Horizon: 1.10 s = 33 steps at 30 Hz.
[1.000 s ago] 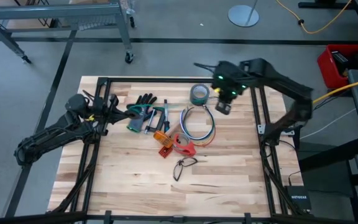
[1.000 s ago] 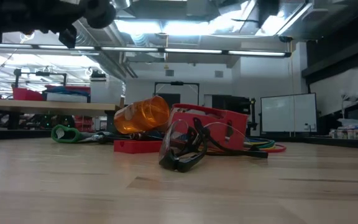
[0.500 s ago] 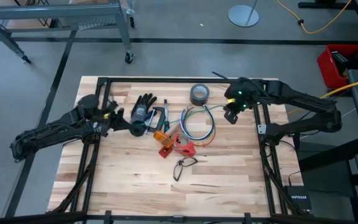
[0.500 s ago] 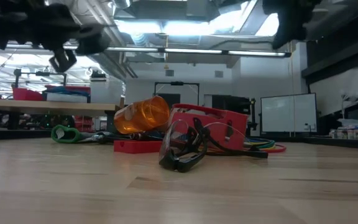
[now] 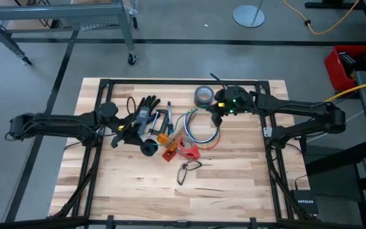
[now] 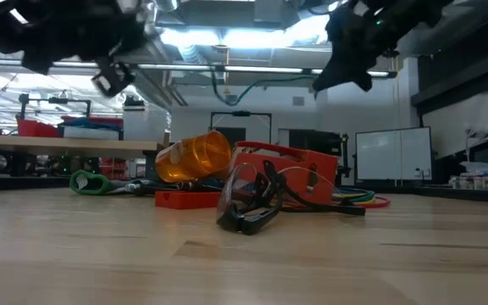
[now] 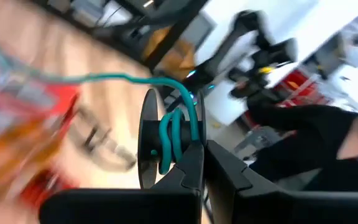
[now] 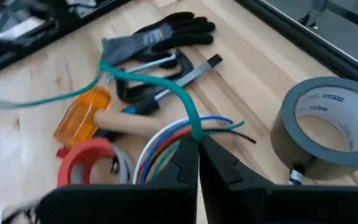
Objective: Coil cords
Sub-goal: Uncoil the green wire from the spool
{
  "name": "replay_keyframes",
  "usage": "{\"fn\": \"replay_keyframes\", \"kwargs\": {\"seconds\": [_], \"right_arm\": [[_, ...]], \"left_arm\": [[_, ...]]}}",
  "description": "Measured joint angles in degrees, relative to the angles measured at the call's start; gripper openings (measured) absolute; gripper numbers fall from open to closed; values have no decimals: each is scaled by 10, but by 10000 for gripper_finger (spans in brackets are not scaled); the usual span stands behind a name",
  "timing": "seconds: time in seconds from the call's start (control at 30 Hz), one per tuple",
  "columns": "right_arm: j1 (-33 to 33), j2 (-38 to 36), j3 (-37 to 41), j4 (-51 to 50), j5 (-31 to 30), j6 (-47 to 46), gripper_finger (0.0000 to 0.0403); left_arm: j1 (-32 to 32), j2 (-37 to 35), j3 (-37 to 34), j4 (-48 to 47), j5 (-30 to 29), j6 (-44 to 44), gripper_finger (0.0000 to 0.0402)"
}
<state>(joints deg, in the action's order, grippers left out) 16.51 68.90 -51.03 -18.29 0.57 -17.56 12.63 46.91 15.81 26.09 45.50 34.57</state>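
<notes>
Mid-coiling, the right gripper [image 8: 197,146] pinches a teal cord [image 8: 160,84] beside the duct tape [image 8: 328,127], the left gripper [image 7: 194,165] clamps its wound end; next, another wrap.

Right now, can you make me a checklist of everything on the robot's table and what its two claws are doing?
Surface: wooden table, light planks.
Job's things: cords, a loose loop of blue, white and red strands; a green cord runs off toward the left arm.
Clutter: duct tape, black glove, orange-headed mallet, safety glasses, clamps.
Grippers: right gripper shut on the green cord; left gripper shut on green cord wound around a black spool.
Cables: yellow cable on the floor.
Surroundings: metal cart, red box.
</notes>
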Motion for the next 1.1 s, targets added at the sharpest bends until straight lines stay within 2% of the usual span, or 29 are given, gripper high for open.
{"fn": "replay_keyframes", "kwargs": {"seconds": [0.23, 0.4, 0.6, 0.73, 0.87, 0.97, 1.1], "right_arm": [[0, 70, 1, 93, 3, -34, 3], [0, 128, 1, 148, 4, -59, 3], [0, 180, 1, 174, 5, -66, 3], [-1, 201, 1, 204, 31, -66, 3], [-1, 211, 0, 227, 66, -67, 3], [-1, 213, 0, 227, 81, -66, 3], [0, 215, 1, 234, 90, -67, 7]], "left_arm": [[-43, 81, 0, 263, 0, 1, 0], [-61, 116, 0, 398, 3, 2, 0], [-81, 125, 0, 527, 17, 24, 0], [-88, 126, 0, 596, 17, 17, 0], [-89, 126, 0, 628, 16, -29, 0], [-89, 125, 0, 624, 18, -62, 0], [-89, 125, 0, 592, 22, -61, 0]]}}
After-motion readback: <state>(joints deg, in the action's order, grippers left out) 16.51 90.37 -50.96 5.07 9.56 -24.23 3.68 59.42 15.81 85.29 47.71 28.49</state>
